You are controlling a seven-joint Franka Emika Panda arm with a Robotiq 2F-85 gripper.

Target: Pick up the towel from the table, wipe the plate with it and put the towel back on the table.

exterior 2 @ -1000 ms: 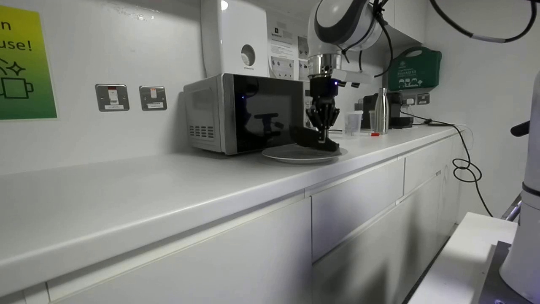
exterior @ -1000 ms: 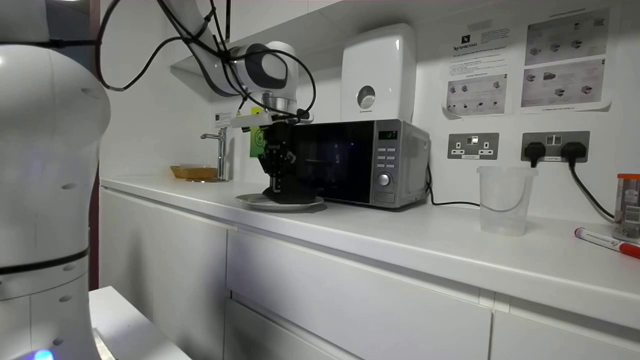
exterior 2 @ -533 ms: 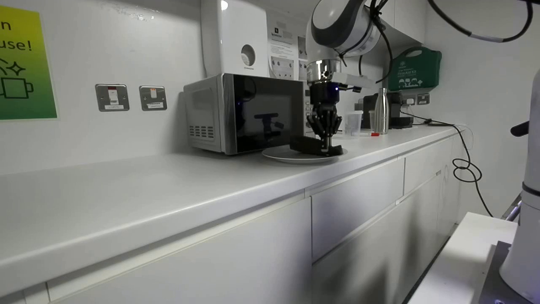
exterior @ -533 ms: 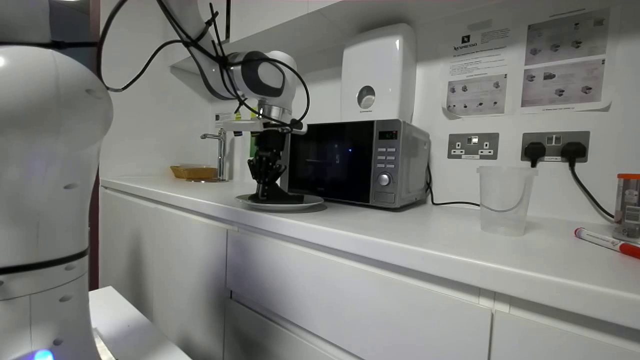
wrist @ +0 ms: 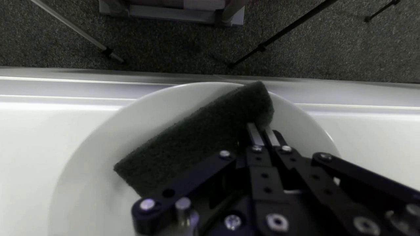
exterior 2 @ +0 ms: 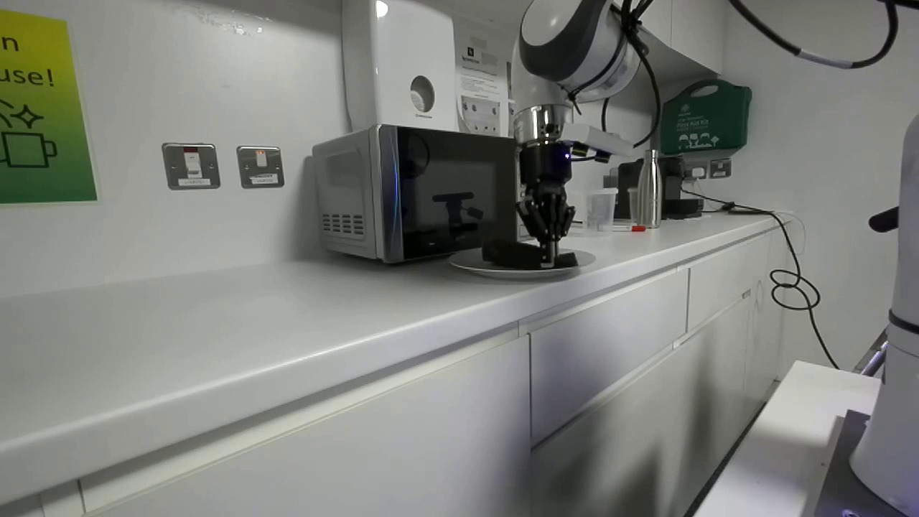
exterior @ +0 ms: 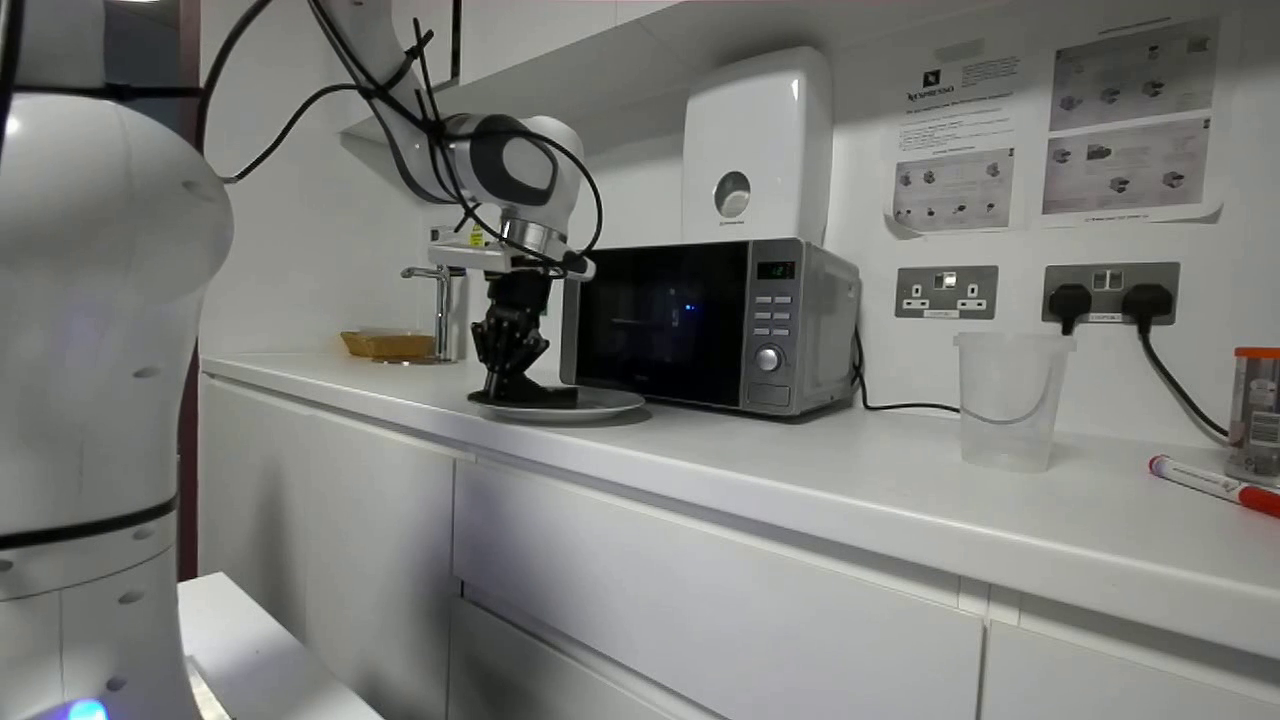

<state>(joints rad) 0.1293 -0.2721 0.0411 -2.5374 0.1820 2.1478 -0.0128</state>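
- Wrist view, far left: the white table (wrist: 23, 154), with one shallow, pale plate (wrist: 92, 183) standing on it.
- Wrist view, middle: one towel (wrist: 190, 141), dark and fuzzy, resting on the plate. Its long axis runs on a slant, from lower left to upper right, where the end covers a bit of the rim beside the table's front edge.
- Wrist view, right of centre: two fingers (wrist: 256, 135), closed, pinching the towel close to its upper right end. Most of the towel that shows lies to the left of the fingers. Wiping looks to be the step in hand; the next stroke probably turns on this off-centre hold, as the long free part should follow the fingers and may fold or swing round.
- In an exterior view, left to right: one robot arm (exterior: 110, 330), the only one here, so no choice of nearer arm; one tan dish (exterior: 390, 346); one tap (exterior: 443, 305); then the fingers, towel and plate, just in front of one microwave (exterior: 690, 325); one white dispenser (exterior: 757, 140) above it; one clear tub (exterior: 1010, 405); one red and white marker (exterior: 1210, 483); one jar (exterior: 1257, 410) with an orange lid, cut off at the right edge.
- In an exterior view, toward the right: one metal bottle (exterior 2: 650, 190) on the table, then one green first aid kit (exterior 2: 706, 118), higher up.
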